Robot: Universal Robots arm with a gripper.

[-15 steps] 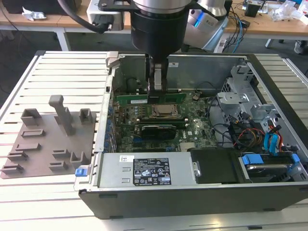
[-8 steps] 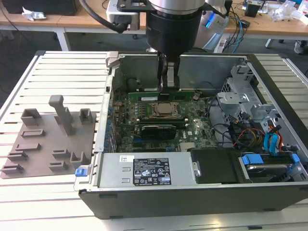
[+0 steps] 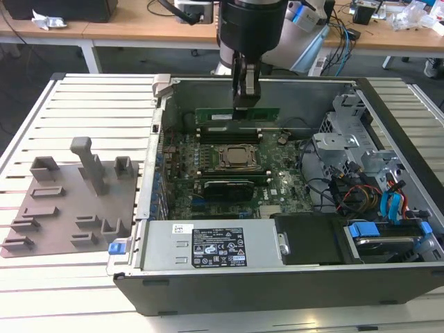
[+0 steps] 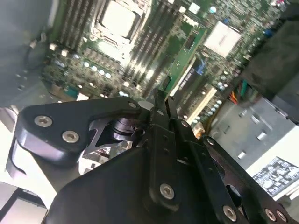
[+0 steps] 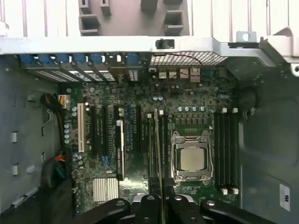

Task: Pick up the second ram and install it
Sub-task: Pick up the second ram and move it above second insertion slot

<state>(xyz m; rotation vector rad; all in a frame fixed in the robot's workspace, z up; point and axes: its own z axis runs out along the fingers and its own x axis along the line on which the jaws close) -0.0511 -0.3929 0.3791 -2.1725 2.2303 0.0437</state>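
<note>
My gripper is shut on the second ram, a long green stick held level by its upper edge, inside the open computer case and above the motherboard. In the first wrist view the ram shows edge-on as a thin line. It runs out from the gripper over the memory slots right beside the processor socket. In the second wrist view the green ram sticks out past the closed fingertips, still apart from the board below.
The case wall rises at the exterior view's left. Beyond it lies the grey holder plate with its blocks. Another green stick stands in a slot nearer than the socket. Drive cage and cables crowd the exterior view's right.
</note>
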